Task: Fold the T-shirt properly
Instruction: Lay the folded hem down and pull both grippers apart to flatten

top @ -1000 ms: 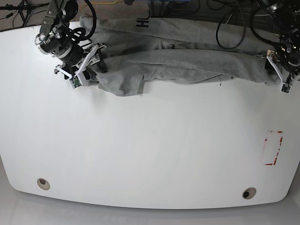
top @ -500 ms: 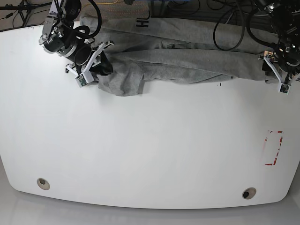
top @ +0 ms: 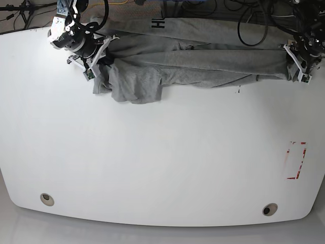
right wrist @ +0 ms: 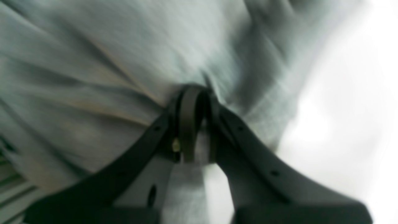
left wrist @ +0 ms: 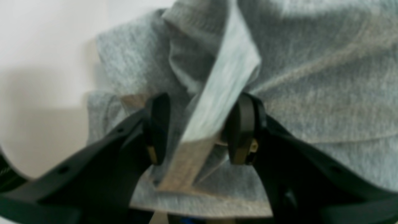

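T-shirt (top: 203, 63) cloth lies bunched in a long grey band along the far edge of my white table (top: 152, 162) in the base view, with a loose flap sagging toward the near side at that view's left and a bit of black lettering (top: 156, 23) showing at the far rim. My right gripper (top: 96, 63) sits at the band's left end in that view, buried in the fabric, and my left gripper (top: 298, 63) sits at the opposite end, right at the cloth's edge; dark cables (top: 251, 30) loop behind the shirt. A small red-outlined marking (top: 296, 160) is on the table well apart from the shirt, and two round holes (top: 46, 199) sit near the close edge. From my left wrist camera, the left gripper (left wrist: 199, 129) has its jaws standing apart with a raised ridge of the T-shirt (left wrist: 311, 77) running up between them (whether the pads already bite on it I cannot tell, since a gap shows beside the fold), and bare table (left wrist: 40, 62) shows off to one side. From my right wrist camera, blurred as it is, the right gripper (right wrist: 194, 124) has its fingers pressed together, pinching a pleat of the T-shirt (right wrist: 93, 62), with creases fanning out from the pinch and bright table (right wrist: 357, 109) beyond the cloth's edge.
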`<state>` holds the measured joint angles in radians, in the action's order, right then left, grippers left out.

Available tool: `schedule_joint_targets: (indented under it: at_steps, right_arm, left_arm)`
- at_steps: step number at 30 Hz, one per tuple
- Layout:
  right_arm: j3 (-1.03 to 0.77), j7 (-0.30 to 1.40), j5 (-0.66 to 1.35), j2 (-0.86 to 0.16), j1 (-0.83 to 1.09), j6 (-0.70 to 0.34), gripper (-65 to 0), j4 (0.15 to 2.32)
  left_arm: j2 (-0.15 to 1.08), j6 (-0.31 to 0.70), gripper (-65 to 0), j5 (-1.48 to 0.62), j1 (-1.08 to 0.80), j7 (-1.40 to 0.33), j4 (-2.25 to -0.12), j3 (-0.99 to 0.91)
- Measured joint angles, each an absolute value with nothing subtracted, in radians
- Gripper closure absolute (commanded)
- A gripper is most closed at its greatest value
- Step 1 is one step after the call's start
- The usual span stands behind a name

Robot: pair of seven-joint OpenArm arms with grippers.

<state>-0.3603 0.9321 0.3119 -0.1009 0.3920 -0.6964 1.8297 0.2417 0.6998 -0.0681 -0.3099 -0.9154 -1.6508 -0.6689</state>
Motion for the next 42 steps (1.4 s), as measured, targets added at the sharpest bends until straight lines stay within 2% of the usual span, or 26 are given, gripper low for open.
schedule_joint_targets:
  at_steps: [12,19,21,32,38,42]
  right_arm:
    - [-0.359,0.757,0.284,-0.165,0.261,-0.715,-5.5,1.626]
    - [-0.363,0.693,0.284,-0.226,0.171,-0.724,-5.4,1.499]
    - [-0.365,0.680,0.284,-0.249,0.144,-0.724,-5.2,1.461]
    - [-0.368,0.676,0.254,-0.355,0.084,-0.723,-5.2,1.383]
    - [-0.373,0.681,0.247,-0.360,0.081,-0.722,-5.2,1.382]
    - [-0.409,0.703,0.231,-0.348,0.084,-0.722,-5.2,1.402]
  left_arm:
    - [0.244,0.693,-26.9,-0.038,-0.246,-0.934,-1.651,-0.557]
    - [0.234,0.697,-43.2,-0.054,-0.183,-0.928,-1.638,-0.487]
    - [0.234,0.697,-44.7,-0.058,-0.146,-0.925,-1.607,-0.486]
    - [0.233,0.698,-43.8,-0.085,-0.051,-0.905,-1.493,-0.484]
    - [0.233,0.700,-43.8,-0.088,-0.047,-0.901,-1.492,-0.485]
    - [0.231,0.701,-43.9,-0.089,-0.026,-0.966,-1.504,-0.489]
